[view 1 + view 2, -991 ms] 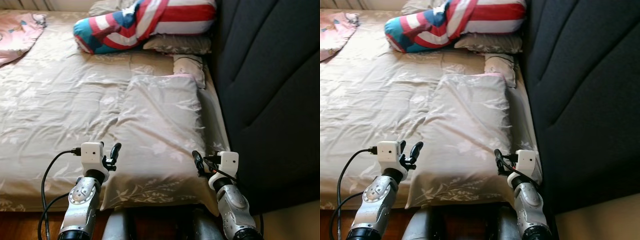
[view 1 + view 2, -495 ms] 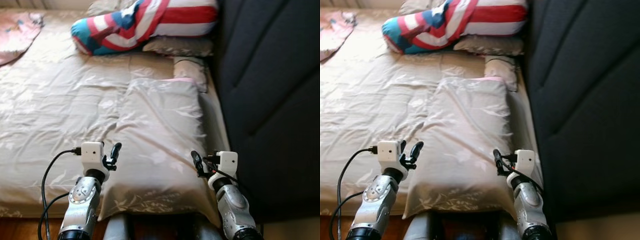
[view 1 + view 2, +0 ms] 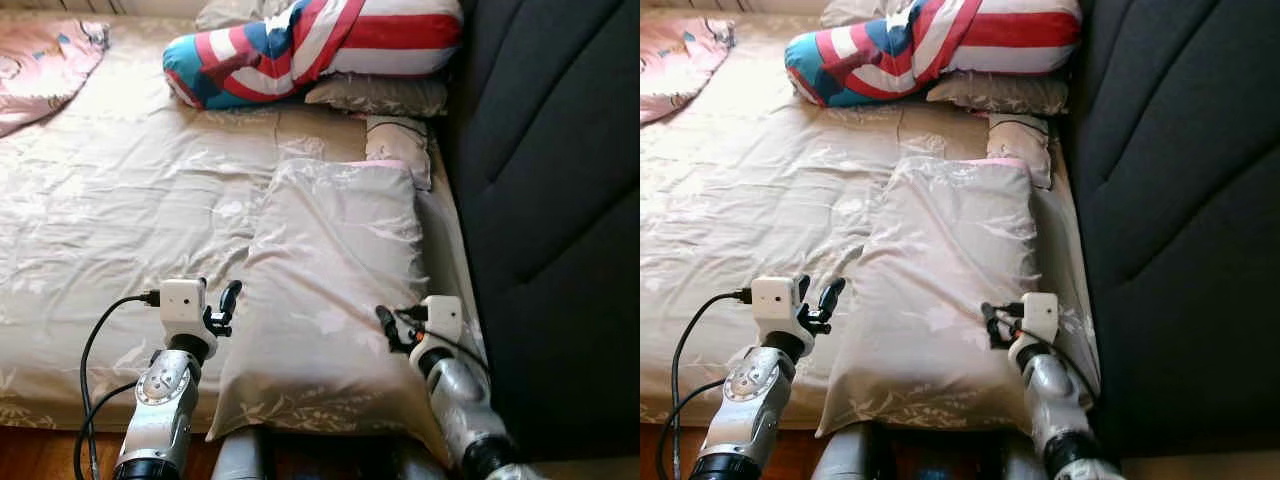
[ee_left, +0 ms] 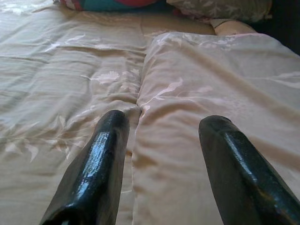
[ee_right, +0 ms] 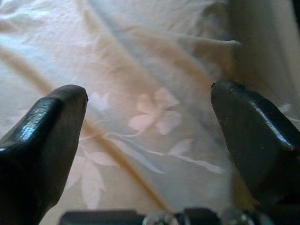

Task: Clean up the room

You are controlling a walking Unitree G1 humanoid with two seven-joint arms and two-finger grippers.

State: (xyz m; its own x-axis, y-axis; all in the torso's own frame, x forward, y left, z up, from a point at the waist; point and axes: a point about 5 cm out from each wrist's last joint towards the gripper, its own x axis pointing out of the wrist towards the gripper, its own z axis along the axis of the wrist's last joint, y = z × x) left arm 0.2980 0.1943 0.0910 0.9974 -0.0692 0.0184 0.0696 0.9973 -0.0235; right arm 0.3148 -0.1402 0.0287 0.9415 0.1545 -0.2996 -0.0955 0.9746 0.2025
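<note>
A beige floral pillow [image 3: 335, 290] lies lengthwise on the bed near the dark headboard, its near end at the bed's front edge. My left gripper [image 3: 225, 304] hovers open at the pillow's left edge; in the left wrist view its fingers [image 4: 96, 164] straddle the seam where pillow [image 4: 211, 79] meets sheet. My right gripper [image 3: 388, 328] is open low over the pillow's near right part, with nothing between its fingertips [image 5: 51, 126] but pillow fabric [image 5: 150, 89].
A red, white and blue striped cushion [image 3: 310, 45] lies at the far end on another beige pillow [image 3: 380, 95]. A small beige pillow [image 3: 398, 140] sits by the dark headboard [image 3: 550, 200]. A pink cloth [image 3: 40, 65] lies far left. Wood floor shows below the bed.
The camera has shifted, so the scene sits lower and further right. My right gripper has moved forward and down onto the pillow. The left gripper holds about the same place.
</note>
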